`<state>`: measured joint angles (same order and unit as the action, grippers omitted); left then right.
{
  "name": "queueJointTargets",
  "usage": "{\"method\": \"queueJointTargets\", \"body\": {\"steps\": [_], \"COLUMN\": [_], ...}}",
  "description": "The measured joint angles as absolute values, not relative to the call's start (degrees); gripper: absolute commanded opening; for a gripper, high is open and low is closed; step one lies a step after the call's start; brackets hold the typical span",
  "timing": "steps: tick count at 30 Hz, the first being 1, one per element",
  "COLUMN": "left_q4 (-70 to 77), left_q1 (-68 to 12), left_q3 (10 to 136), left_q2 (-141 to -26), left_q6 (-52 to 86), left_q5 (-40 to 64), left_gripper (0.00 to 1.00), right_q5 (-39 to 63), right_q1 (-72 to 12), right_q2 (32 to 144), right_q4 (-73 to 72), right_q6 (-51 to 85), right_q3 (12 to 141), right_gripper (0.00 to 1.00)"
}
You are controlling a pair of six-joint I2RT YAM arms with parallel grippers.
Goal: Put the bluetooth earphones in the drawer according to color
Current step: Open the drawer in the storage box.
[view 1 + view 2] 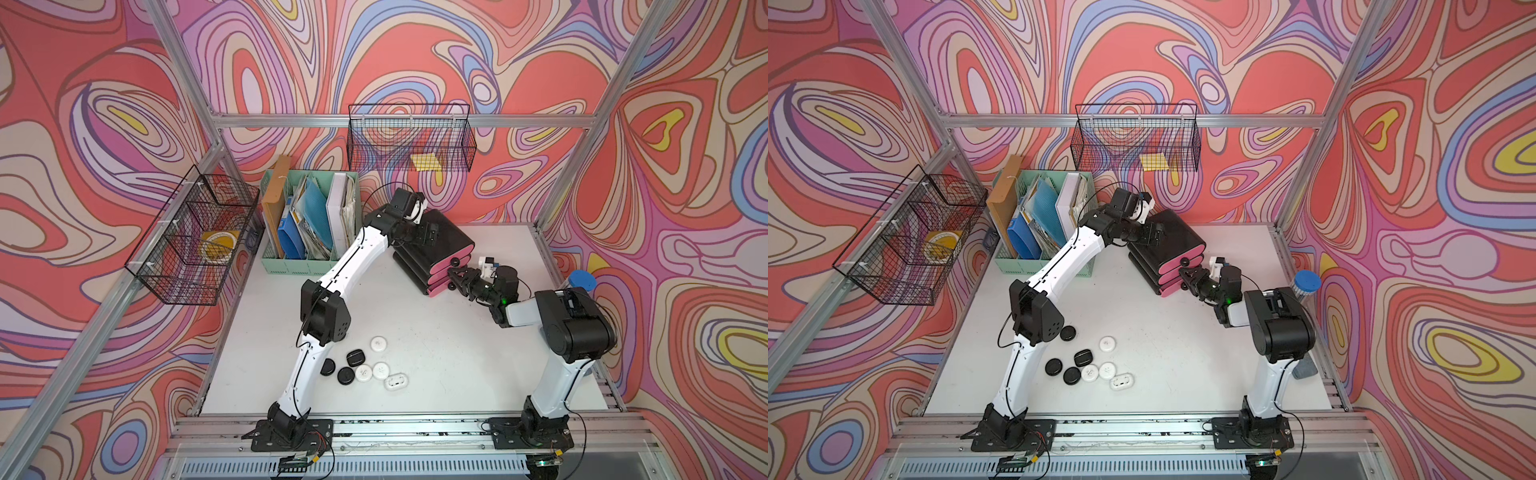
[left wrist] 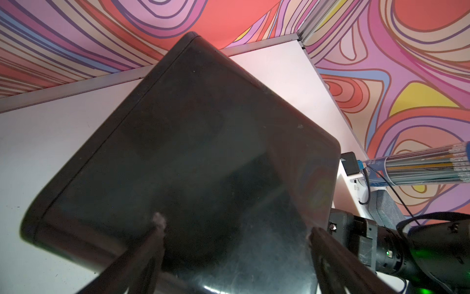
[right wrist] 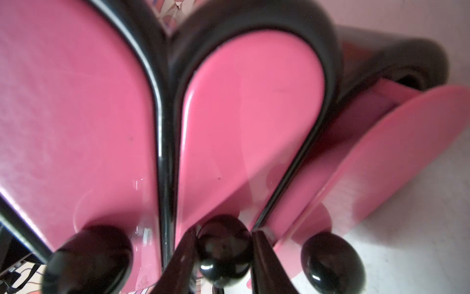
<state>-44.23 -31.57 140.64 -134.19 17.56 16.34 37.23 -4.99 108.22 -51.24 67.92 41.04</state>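
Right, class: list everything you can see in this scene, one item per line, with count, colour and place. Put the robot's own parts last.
Black earphone cases: four, black, front of the table beside the left arm.
White earphone cases: four, white, next to the black ones.
Drawer cabinet: one, black with three pink fronts, back of the table; lowest drawer slightly out.
File organizer: one, mint green, back left, holding folders.
Wire baskets: two, black, one on the left wall, one on the back wall.
Pen tube: one, clear with blue lid, right table edge.
Table: one, white.
Left hand: open, over the cabinet's top.
Right hand: fingers flank the middle knob.
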Motion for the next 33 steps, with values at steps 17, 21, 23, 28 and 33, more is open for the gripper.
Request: {"method": "queueJointTargets", "body": {"steps": [17, 21, 23, 28, 33], "left_q4": [-40.86, -38.7, -38.28, -37.87, -37.91], "left_q1": [-31.29, -30.63, -30.35, -29.91, -29.85], "left_q3": [139.02, 137.14, 136.62, 136.31, 135.24], "left_q2": [-134.17, -133.51, -133.25, -133.1, -132.25], "left_q6": [17.54, 17.56, 17.56, 17.56, 17.63], "left_q5": [15.88, 15.88, 15.88, 15.88, 15.86], "left_gripper": [0.94, 0.94, 0.94, 0.94, 0.94], "right_q5": [30.5, 27.29, 26.09, 22.44, 20.1], "right_q1": [-4.95, -4.89, -4.89, -4.84, -4.84], "right_q2": [94.67, 86.72, 83.31, 74.24, 67.96], "right_q4": [-42.7, -34.39, -30.41, -18.15, -8.58], "right_q6": [61.8, 58.0, 56.25, 51.37, 47.55], "right_q3": [30.48, 27.53, 26.52, 25.63, 25.58], "right_gripper": [0.12, 0.12, 0.13, 0.16, 0.26]}}
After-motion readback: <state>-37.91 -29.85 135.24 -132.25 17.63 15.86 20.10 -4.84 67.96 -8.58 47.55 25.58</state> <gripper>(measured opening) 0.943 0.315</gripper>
